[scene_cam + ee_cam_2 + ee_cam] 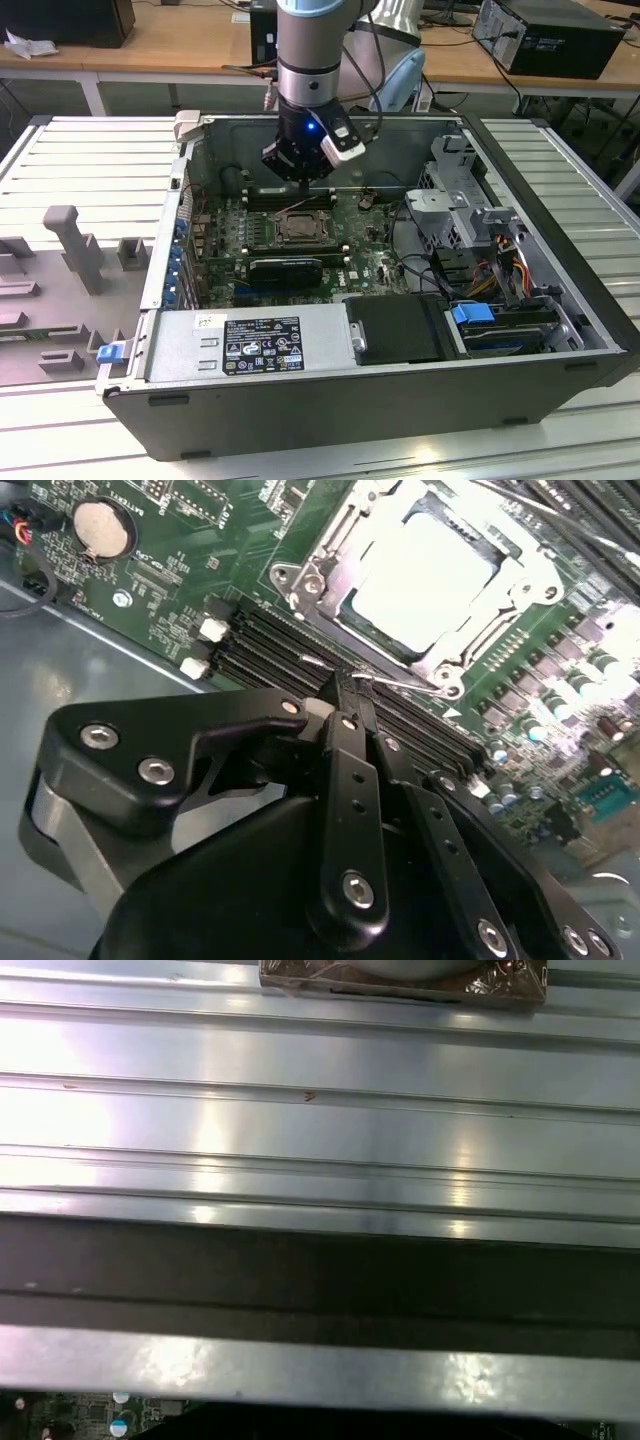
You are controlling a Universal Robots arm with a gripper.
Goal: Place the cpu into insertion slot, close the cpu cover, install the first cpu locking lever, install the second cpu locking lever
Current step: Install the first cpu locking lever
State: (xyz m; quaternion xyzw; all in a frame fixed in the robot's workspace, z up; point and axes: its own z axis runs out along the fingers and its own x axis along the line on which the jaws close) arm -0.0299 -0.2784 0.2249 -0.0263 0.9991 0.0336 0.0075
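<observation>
A: Gripper [303,183] sits low inside the open computer case [560,300], over the motherboard [225,235], just behind the insertion slot [300,228] as the exterior view shows it.

B: Fingers?

A: In the second wrist view the gripper [345,688] has its two fingers pressed together, tips meeting beside a thin wire lever [405,685]. I cannot tell if the wire is pinched between the tips or only touched.

B: And the cpu?

A: The cpu [425,580] lies seated in the insertion slot [300,580], its pale metal top glaring under the light. The cpu cover [515,590] looks closed around it, the chip showing through the window.

B: So the work stands at the levers.

A: That is my reading. The lever runs along the near edge of the socket, between it and the black memory slots [270,645].

B: Risks?

A: The wire is thin and springy. If the tips ride only on its edge, it may slip off sideways and snap back against the cover. A slip toward the memory slots could drive the fingertips into their latches or the small parts nearby.

B: Anything else?

A: The first wrist view gives the ribbed metal table [320,1110] outside the case and a sliver of green board.
</observation>
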